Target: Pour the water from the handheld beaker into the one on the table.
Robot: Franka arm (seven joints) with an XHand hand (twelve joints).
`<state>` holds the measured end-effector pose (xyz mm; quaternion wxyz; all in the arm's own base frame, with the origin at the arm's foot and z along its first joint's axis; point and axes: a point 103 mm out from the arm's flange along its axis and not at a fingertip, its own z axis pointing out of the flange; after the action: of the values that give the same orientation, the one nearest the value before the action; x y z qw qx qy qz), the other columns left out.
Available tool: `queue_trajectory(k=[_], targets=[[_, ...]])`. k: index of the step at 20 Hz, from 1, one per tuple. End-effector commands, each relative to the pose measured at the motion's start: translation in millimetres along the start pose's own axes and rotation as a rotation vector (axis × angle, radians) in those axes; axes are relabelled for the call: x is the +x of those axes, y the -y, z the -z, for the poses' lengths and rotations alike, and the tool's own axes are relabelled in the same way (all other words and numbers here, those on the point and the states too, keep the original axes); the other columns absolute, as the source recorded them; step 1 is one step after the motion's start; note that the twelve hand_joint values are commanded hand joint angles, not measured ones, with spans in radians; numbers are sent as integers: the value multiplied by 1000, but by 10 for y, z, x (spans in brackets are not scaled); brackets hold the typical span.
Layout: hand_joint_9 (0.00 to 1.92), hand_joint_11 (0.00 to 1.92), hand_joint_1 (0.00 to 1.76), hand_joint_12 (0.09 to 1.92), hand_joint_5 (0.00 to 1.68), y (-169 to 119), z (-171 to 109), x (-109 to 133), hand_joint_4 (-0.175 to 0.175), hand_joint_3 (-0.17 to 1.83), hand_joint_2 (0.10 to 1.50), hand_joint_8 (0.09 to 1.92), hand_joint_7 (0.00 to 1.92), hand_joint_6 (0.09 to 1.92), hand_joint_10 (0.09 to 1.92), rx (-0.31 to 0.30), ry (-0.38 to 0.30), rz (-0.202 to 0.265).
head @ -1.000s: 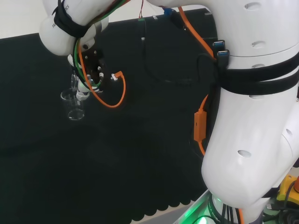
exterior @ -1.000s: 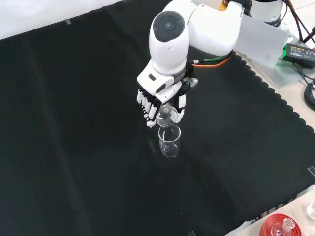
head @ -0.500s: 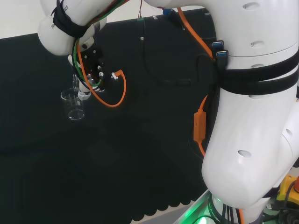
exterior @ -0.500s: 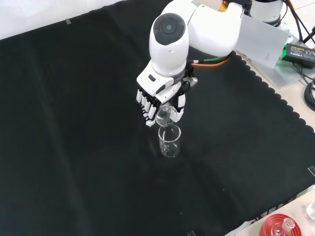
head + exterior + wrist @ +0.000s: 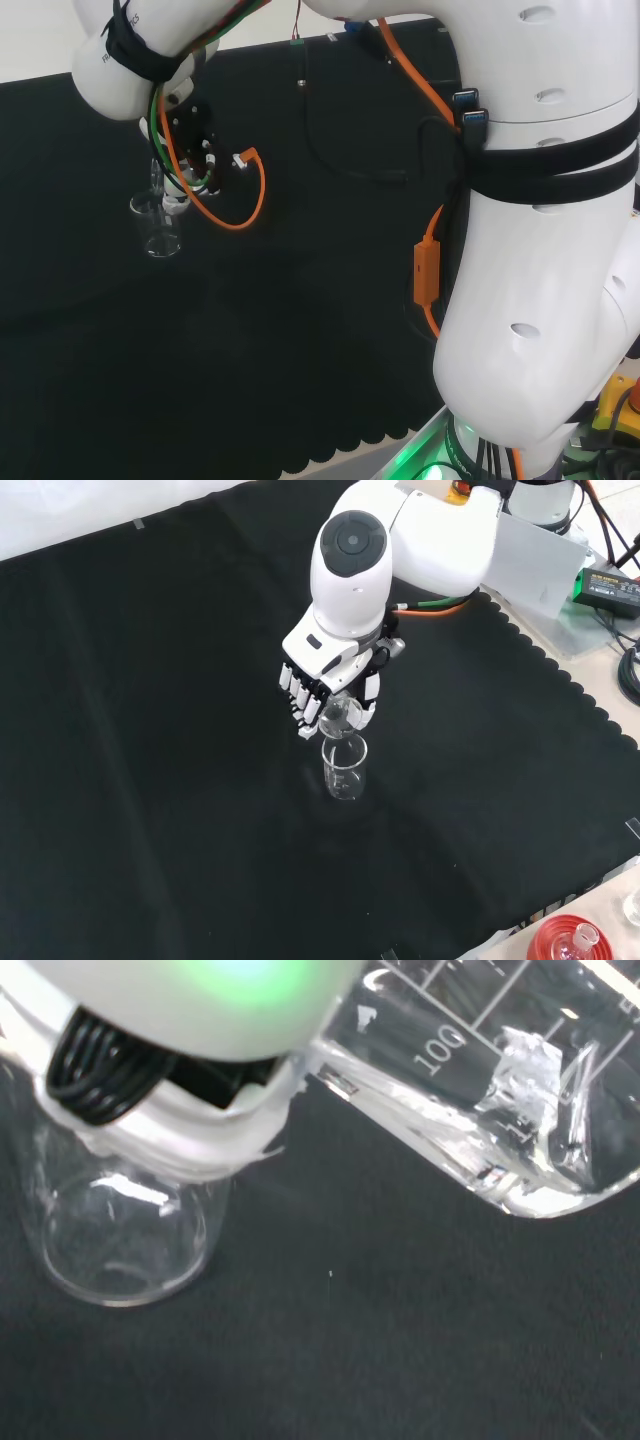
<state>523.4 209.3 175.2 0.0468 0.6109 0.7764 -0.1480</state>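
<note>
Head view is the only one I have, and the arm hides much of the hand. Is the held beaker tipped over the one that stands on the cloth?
Observer: Yes. In the front view the held beaker is tipped, with its mouth just above the rim of the standing beaker.
Operator: Do the fingers go round it?
Observer: Yes. The front view shows the hand with its fingers curled round the held beaker.
Operator: Is water left in it?
Observer: In the wrist view, clear liquid seems to lie along its lower wall, toward the lip. I cannot tell whether the standing beaker holds any.
</note>
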Motion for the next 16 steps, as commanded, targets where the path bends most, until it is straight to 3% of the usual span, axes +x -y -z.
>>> queue_trajectory(k=[1, 6, 7, 10, 16], targets=[[1611, 1288, 1191, 799, 1519, 35, -36, -78, 37, 615, 617, 87, 1708, 173, 87, 1, 13, 12], [1611, 1289, 1191, 797, 1518, 29, -37, -123, 38, 616, 617, 87, 1707, 176, 87, 14, 27, 12], [1611, 1289, 1191, 796, 1518, -5, 23, 85, 39, 616, 617, 87, 1707, 177, 87, 18, 52, 9], [1613, 1295, 1189, 783, 1508, -21, 58, 190, 50, 624, 613, 87, 1709, 202, 87, 20, 58, 10], [1614, 1299, 1187, 775, 1501, 2, 38, 60, 56, 628, 612, 87, 1710, 219, 87, 18, 52, 11]])
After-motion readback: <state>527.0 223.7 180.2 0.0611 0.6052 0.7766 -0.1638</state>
